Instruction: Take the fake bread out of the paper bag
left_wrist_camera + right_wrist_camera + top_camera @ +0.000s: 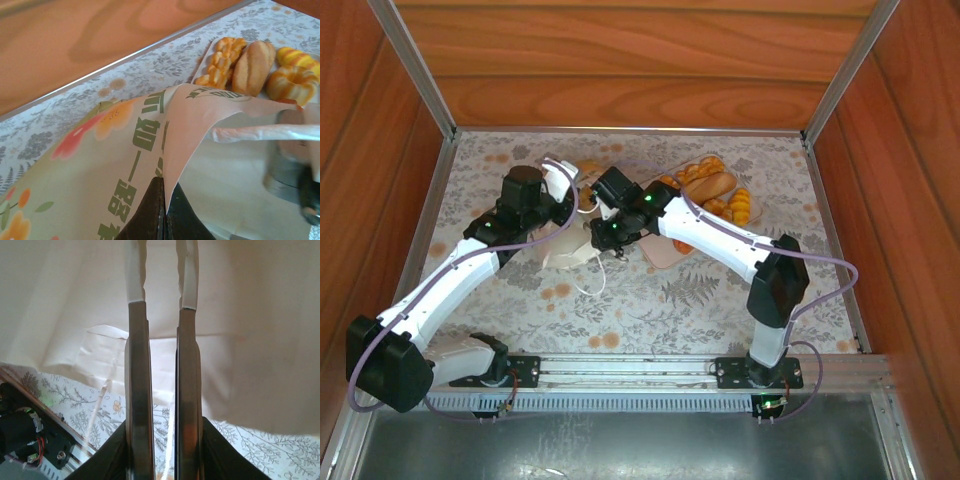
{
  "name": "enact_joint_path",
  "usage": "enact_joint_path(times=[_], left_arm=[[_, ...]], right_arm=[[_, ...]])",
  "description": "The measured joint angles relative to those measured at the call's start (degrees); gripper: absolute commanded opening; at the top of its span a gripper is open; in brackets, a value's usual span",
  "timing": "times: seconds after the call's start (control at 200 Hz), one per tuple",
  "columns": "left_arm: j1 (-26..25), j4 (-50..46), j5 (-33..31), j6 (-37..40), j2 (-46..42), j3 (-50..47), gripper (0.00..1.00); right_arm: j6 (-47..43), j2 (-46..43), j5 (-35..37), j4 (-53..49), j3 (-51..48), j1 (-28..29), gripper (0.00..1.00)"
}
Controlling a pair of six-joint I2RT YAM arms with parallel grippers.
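Observation:
The white paper bag (570,255) with green lettering lies mid-table between both arms. My left gripper (164,187) is shut on the edge of the paper bag (125,150), holding its mouth up. My right gripper (161,250) reaches into the bag with white paper all around the metal tongs it holds. A narrow gap stands between them, and I see no bread in it. A white bag handle crosses the bag mouth in the left wrist view. Fake bread (712,185) lies on the beige tray (665,250): a braided loaf (222,60), a long bun (254,67), a round roll (292,82).
Wooden walls with metal corner rails (420,80) box in the floral tablecloth (650,300). A thin white cord handle (588,285) trails from the bag toward the near edge. The right arm (720,235) passes over the tray's near corner.

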Motion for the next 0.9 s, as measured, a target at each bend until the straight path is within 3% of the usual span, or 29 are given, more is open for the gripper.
enact_joint_path(times=[0.425,0.9], left_arm=[[0.0,2.7,-9.6,-0.3,1.2,0.0,0.0],[0.7,4.5,-12.6,-0.2,3.1,0.0,0.0]], right_arm=[[1.5,-6.2,-10.1,-1.2,-7.8,-3.1,0.09],[2.1,-16.8,-20.8,-0.4,-16.4,-7.6,0.08]])
